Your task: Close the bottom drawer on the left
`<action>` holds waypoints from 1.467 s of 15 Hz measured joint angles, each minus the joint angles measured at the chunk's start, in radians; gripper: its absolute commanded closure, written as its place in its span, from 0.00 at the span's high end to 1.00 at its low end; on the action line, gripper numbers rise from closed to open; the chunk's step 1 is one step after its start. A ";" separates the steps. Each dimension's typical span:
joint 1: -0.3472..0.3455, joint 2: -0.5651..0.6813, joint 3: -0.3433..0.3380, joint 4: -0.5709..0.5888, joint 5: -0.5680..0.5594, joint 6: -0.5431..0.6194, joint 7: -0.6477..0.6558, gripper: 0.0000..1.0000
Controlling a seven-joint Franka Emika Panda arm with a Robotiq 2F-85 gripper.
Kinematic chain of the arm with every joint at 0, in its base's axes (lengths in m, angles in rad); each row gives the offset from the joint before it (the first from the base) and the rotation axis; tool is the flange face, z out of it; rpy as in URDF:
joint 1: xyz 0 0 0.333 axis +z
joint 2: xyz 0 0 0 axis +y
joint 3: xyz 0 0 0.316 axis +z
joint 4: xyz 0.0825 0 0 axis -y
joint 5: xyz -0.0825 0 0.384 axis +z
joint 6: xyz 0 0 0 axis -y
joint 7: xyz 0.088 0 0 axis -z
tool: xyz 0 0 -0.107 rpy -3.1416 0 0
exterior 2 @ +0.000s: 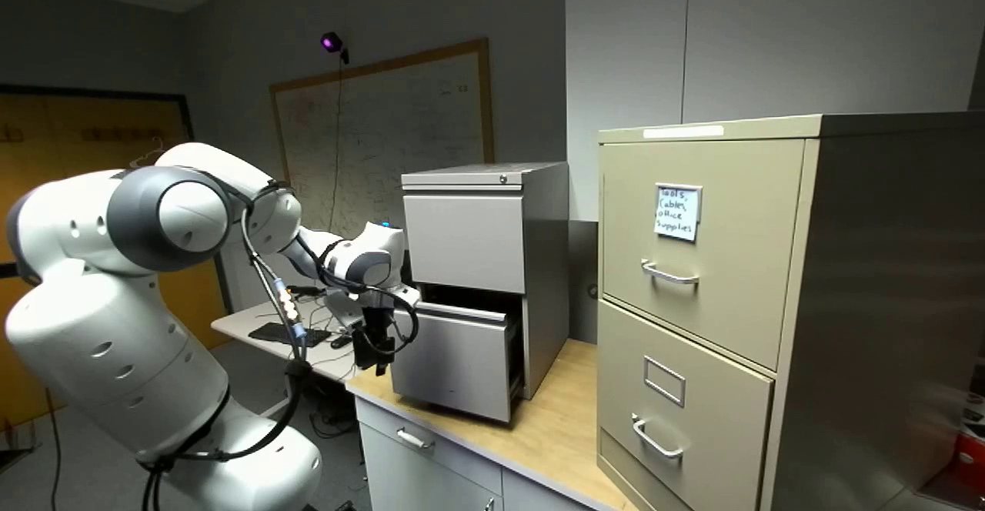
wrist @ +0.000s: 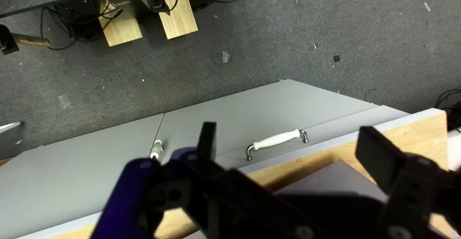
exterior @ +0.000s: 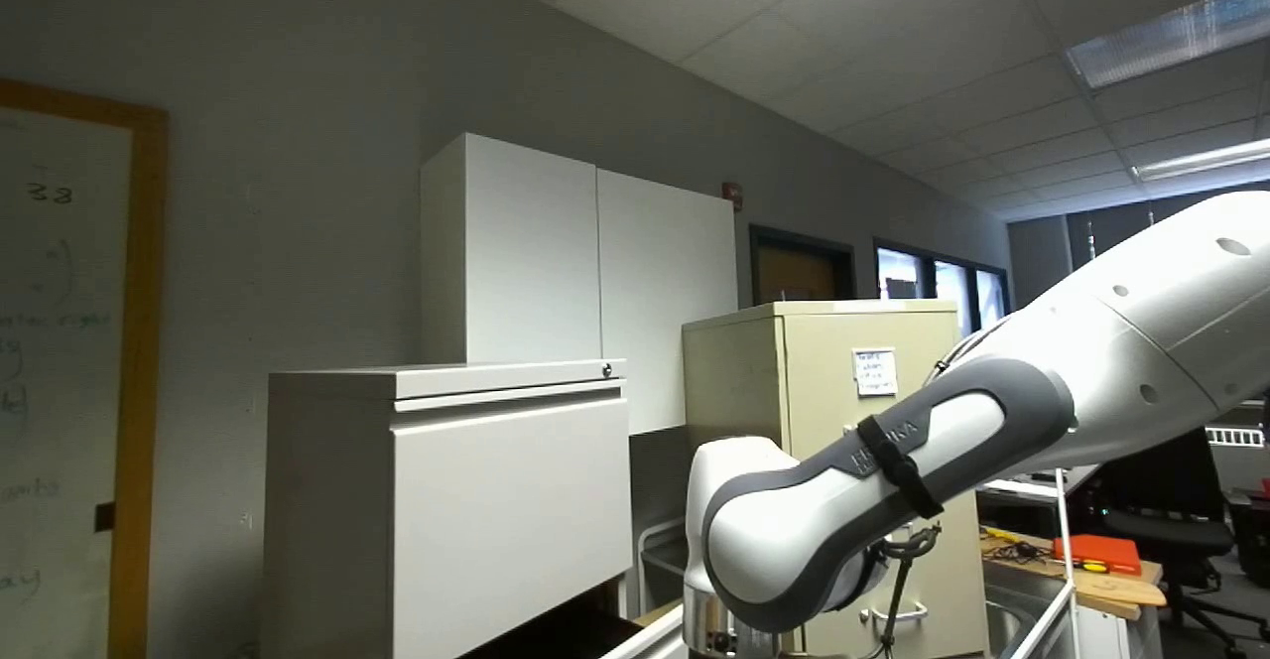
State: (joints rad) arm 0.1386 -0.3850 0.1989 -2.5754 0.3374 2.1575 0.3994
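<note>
Bottom drawer (exterior 2: 450, 363) juts from grey cabinet (exterior 2: 492, 253) on bench (exterior 2: 568, 388); pincer (exterior 2: 373, 360) released, fingers (wrist: 376, 156) spread, holding nothing, hanging close before drawer's front, touching or not can't tell; drawer lies cabinet-side of pincer, broad face crosswise; next push likely straight inward.

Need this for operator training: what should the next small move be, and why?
I'd probably nudge the tool toward the gray cabinet, pressing on the front of the bottom drawer. That drawer stands pulled out, and in an exterior view the tool hangs near its front; whether they touch, I can't tell.
</note>
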 measured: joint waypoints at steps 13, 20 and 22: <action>-0.071 0.037 -0.048 -0.011 -0.004 0.397 0.000 0.19; -0.071 0.138 -0.115 0.028 0.200 0.586 0.055 0.00; -0.045 0.167 -0.135 0.061 0.319 0.620 0.046 0.00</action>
State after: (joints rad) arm 0.0937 -0.2178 0.0635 -2.5148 0.6563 2.7776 0.4455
